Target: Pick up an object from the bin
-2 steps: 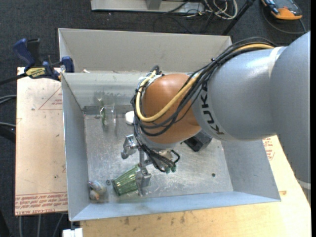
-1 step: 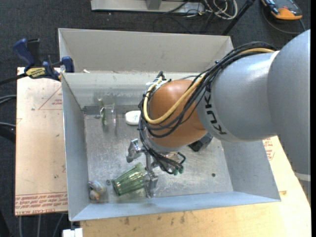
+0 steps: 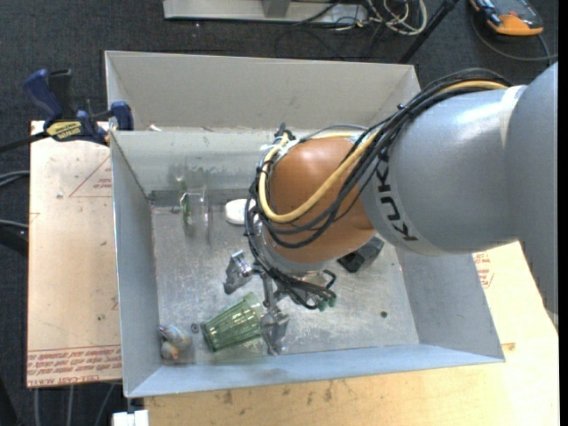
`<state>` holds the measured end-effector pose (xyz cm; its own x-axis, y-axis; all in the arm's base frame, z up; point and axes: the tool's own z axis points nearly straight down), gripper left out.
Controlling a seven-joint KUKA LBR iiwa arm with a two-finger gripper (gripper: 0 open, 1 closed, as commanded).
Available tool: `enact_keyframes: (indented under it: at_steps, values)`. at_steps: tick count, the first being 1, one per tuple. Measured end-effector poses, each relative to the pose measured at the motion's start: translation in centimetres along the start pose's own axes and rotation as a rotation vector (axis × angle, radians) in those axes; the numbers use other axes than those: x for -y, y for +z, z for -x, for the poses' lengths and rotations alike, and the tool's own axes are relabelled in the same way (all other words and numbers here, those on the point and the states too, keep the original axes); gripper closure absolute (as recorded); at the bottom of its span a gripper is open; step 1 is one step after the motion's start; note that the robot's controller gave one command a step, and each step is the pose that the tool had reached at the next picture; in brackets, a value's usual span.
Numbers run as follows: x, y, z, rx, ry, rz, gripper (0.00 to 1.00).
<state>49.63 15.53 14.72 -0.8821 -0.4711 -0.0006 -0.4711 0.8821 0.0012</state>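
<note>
A green see-through cup (image 3: 232, 325) lies on its side on the bin (image 3: 133, 238) floor near the front wall. Its long axis runs roughly across the view, with the wider end toward the gripper (image 3: 256, 300). The gripper sits just above and to the right of the cup with its fingers spread wide. One finger is by the cup's right end and the other is behind it. I judge a short drop toward the front-left would straddle the cup across its width. A small brownish lump (image 3: 173, 344) lies further left.
</note>
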Motion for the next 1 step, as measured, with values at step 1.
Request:
enact_keyframes:
  at_steps: [1]
  values:
    - [0.65, 5.37, 0.07, 0.006, -0.136, -0.002, 0.00]
